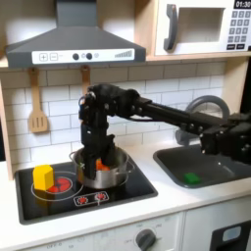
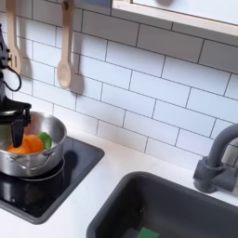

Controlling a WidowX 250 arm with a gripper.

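Carrot: orange carrot [image 2: 29, 144] lies inside the pot, beside a small green piece [image 2: 45, 139], under the hand
Handling: it looks like a toy of hard plastic, so likely light, stiff and a bit slippery; a grip across its thick middle would suit best
Axis: in the second exterior view its long axis seems to run roughly level, toward the second exterior view's left and right; which end is the tip I cannot tell, since the hand hides part of it
Hand: black hand [image 1: 97, 164] reaches down into the pot [image 1: 106, 173] in the first exterior view; in the second exterior view its fingers [image 2: 24, 125] stand at the carrot's side; it is wide open, and does not have hold of the carrot
Pot: silver, round, upright, on the stove's burner, with a side handle
Stove: black cooktop [image 1: 137, 188] with red rings, set into the white surface [image 1: 186, 198]
Yellow block: yellow block [image 1: 43, 177] stands on the stove, to the first exterior view's left of the pot, apart from it
Sink: dark sink [image 1: 196, 165] with a grey tap [image 2: 216, 163], well apart from the pot
Wall: white tiles with a hanging wooden spoon [image 2: 64, 59]
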